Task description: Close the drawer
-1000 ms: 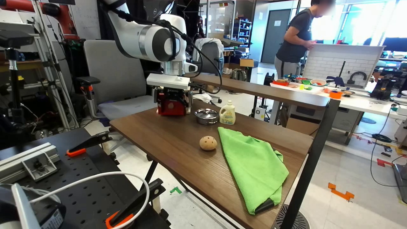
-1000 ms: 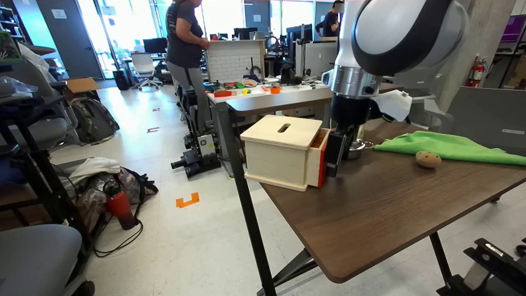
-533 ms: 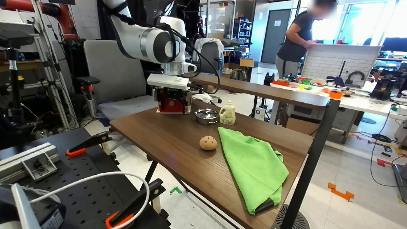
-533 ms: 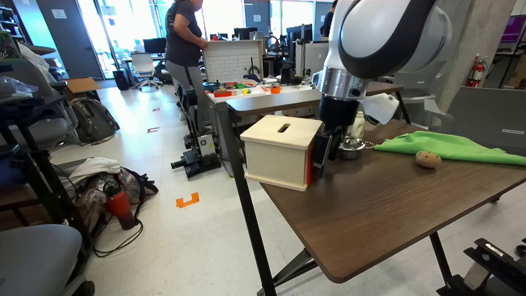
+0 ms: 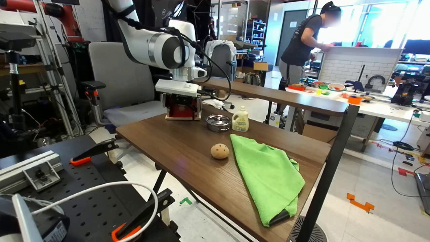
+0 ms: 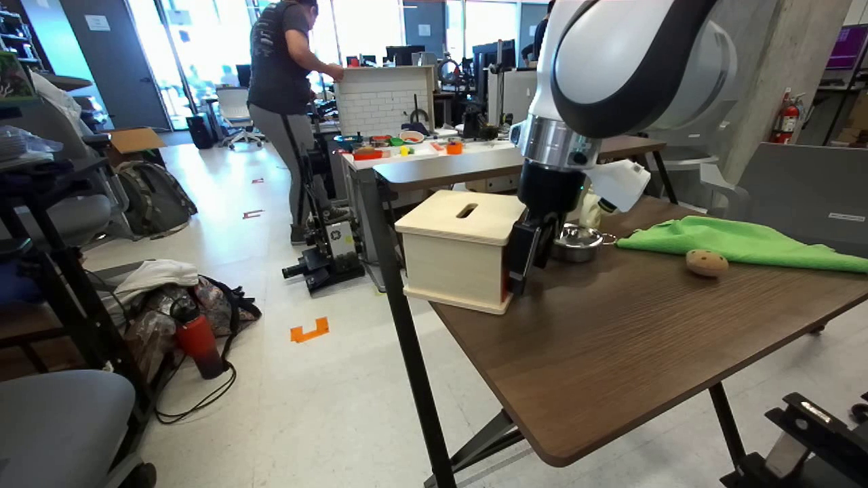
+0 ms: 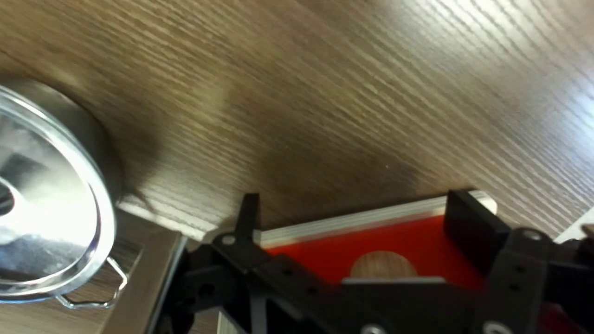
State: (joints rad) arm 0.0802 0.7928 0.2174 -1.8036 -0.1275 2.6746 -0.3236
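Drawer (image 7: 334, 255), red-fronted, now sits all but flush inside its light wooden box (image 6: 451, 261), at one end of the brown tabletop (image 6: 624, 339) near the lidded steel pot (image 7: 46, 185). A second ago its pale side wall stuck out well past the box in an exterior view; half a second ago that wall had gone from sight, and since then the visible strip of red has thinned further as the gripper (image 7: 357, 211) tilted and followed it in. The black fingers (image 7: 473, 232) stand wide apart with nothing held between them, and the wrist view shows the red front across the gap, so this reads as a push rather than a grasp. Whether they touch the front cannot be told. Closing looks finished, or within one last nudge of it, and the sensible next move would be to back straight off; pressing on might slide the whole box, which stands close to the tabletop's edge.
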